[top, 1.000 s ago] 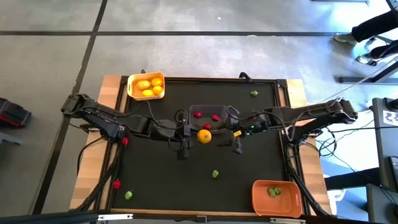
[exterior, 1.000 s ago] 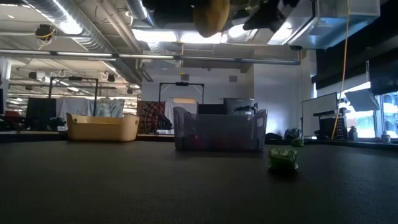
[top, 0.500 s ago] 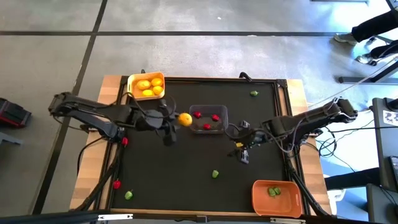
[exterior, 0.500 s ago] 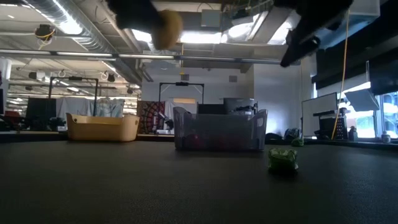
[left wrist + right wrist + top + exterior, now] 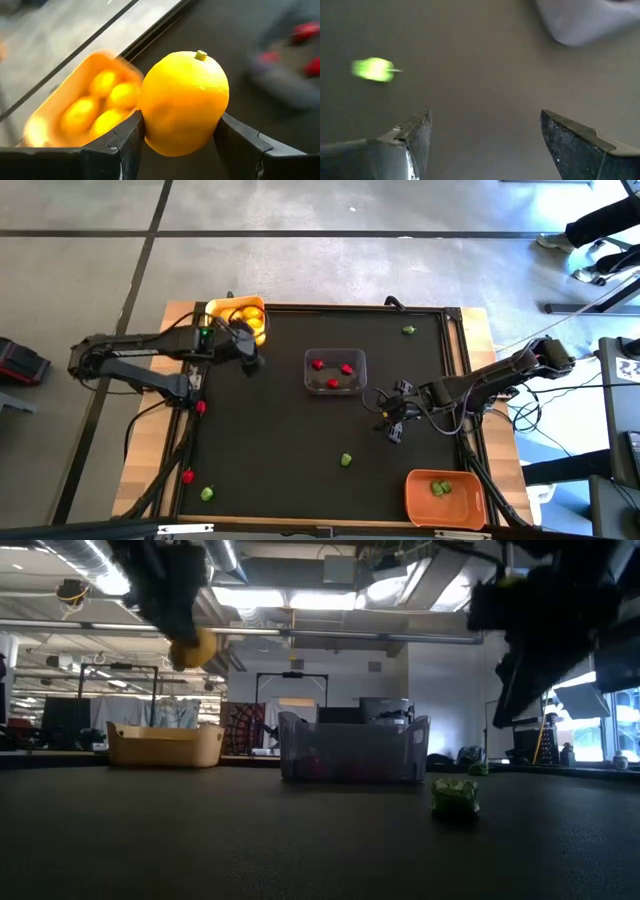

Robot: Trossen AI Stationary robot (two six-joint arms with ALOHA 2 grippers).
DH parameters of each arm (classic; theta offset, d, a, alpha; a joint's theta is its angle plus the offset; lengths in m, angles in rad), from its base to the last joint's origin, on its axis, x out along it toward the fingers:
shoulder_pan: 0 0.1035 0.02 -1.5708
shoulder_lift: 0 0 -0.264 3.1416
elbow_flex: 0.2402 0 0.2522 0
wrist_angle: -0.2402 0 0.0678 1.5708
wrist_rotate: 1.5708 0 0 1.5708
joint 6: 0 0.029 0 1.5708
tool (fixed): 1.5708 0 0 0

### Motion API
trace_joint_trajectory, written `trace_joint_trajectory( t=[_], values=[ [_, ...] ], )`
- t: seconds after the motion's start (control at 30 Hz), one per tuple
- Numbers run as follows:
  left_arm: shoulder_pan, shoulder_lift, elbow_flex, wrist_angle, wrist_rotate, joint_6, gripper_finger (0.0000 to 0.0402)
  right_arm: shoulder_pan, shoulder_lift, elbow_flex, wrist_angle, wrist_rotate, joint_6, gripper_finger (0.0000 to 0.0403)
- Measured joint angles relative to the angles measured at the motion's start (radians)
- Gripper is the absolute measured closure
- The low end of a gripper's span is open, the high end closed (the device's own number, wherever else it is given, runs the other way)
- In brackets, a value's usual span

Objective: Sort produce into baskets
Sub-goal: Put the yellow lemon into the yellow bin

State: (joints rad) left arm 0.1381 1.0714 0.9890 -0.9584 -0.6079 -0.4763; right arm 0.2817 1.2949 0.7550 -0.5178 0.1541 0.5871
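I hold the lemon (image 5: 184,102) in my left claw (image 5: 179,142), the two fingers pressing on its round sides, and it hangs in the air just beside the yellow basket (image 5: 221,310) at the far left corner of the counter (image 5: 300,450), where other lemons (image 5: 102,105) already lie. I judge it is light, stiff and quite smooth, so the grip on the widest part is good, because nearer the ends it could slip out. My right claw (image 5: 485,145) is wide open and empty above the counter, between the clear basket (image 5: 335,371) with red pieces (image 5: 331,369) and a green piece (image 5: 372,69) not yet sorted.
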Motion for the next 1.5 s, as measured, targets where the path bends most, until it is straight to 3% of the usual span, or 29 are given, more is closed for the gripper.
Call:
trace_joint_trajectory(
  t=[0.23,0.43,0.67,1.1,1.27,1.5],
  values=[
    [0.204,0.016,-0.001,-0.077,-0.003,-0.040,0.0194,-0.001,0.000,-0.088,0.001,0.092,0.073,0.0095],
    [0.374,0.042,-0.001,-0.083,0.005,-0.044,0.0194,-0.001,0.000,-0.150,0.043,0.100,0.127,0.0095],
    [0.504,0.154,-0.001,-0.082,0.008,-0.017,0.0194,-0.001,0.000,-0.206,0.169,0.101,0.141,0.0095],
    [0.621,0.373,-0.001,-0.082,0.008,0.012,0.0194,-0.001,0.000,-0.227,0.218,0.128,0.141,0.0095],
    [0.636,0.419,-0.001,-0.082,-0.045,0.045,0.0191,-0.001,0.000,-0.227,0.218,0.142,0.139,0.0095],
    [0.656,0.458,-0.001,-0.079,-0.057,0.087,0.0125,0.000,0.000,-0.227,0.218,0.143,0.138,0.0095]
  ],
)
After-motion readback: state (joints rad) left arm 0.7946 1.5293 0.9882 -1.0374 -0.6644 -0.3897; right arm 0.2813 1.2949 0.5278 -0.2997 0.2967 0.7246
